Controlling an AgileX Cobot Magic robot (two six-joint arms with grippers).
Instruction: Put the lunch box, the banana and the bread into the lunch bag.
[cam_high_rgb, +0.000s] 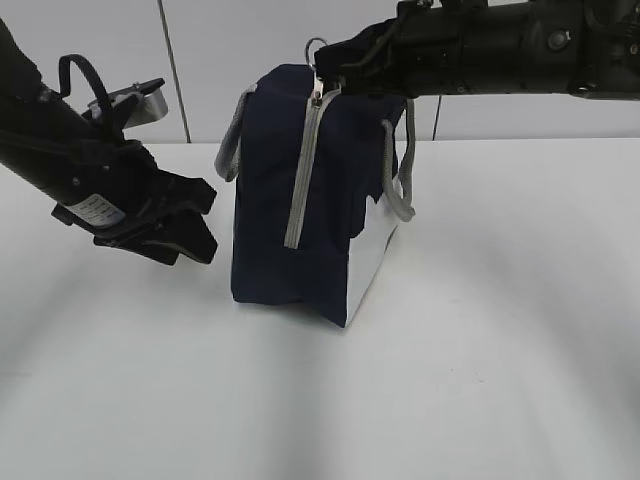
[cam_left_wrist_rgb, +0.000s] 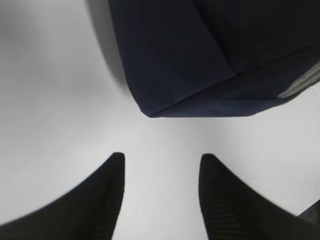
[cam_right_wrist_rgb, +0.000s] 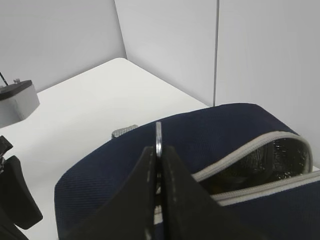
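The navy lunch bag (cam_high_rgb: 290, 190) stands upright in the middle of the white table, its grey zipper (cam_high_rgb: 302, 170) running down the near face. My right gripper (cam_high_rgb: 325, 78) reaches in from the right at the bag's top and is shut on the metal ring zip pull (cam_right_wrist_rgb: 158, 134). In the right wrist view the zipper gapes behind the gripper (cam_right_wrist_rgb: 159, 150), showing a dark shiny lining (cam_right_wrist_rgb: 270, 157). My left gripper (cam_high_rgb: 207, 222) hovers open and empty just left of the bag's lower corner (cam_left_wrist_rgb: 150, 112). Lunch box, banana and bread are out of view.
Grey strap handles (cam_high_rgb: 404, 185) hang at the bag's sides. The white table (cam_high_rgb: 480, 330) stretches in front and to the right. A pale panelled wall (cam_high_rgb: 200, 60) closes the back. The left arm's wrist housing (cam_right_wrist_rgb: 17, 102) shows beyond the bag.
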